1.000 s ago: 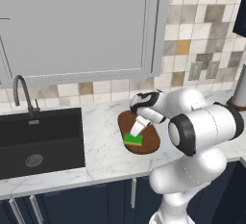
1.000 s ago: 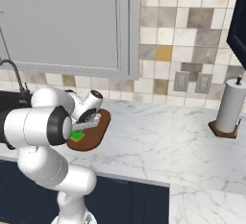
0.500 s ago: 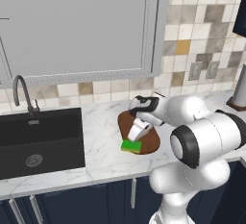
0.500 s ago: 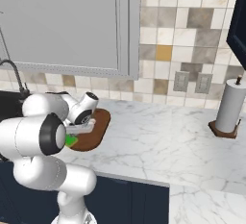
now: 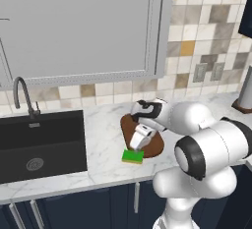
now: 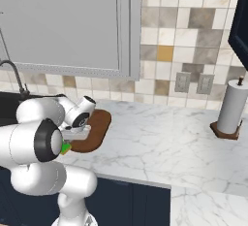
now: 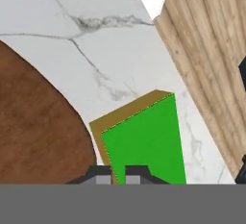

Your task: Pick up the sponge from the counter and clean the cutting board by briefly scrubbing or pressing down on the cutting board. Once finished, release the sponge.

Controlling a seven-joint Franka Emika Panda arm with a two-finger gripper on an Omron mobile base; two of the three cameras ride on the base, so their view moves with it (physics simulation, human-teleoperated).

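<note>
The sponge (image 5: 133, 157) is a small flat block, bright green on its broad face with a thin yellow layer along one edge, lying at the near end of the cutting board (image 5: 155, 144) and partly over the white grey-veined counter (image 5: 103, 139). The end effector (image 5: 138, 142) is clenched on the sponge from above. The board is a dark reddish-brown wooden oval, much longer than the sponge, with the black sink (image 5: 39, 142) well apart.

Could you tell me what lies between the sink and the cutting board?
Only bare counter lies between the sink and the cutting board, seen in the left base view.
</note>
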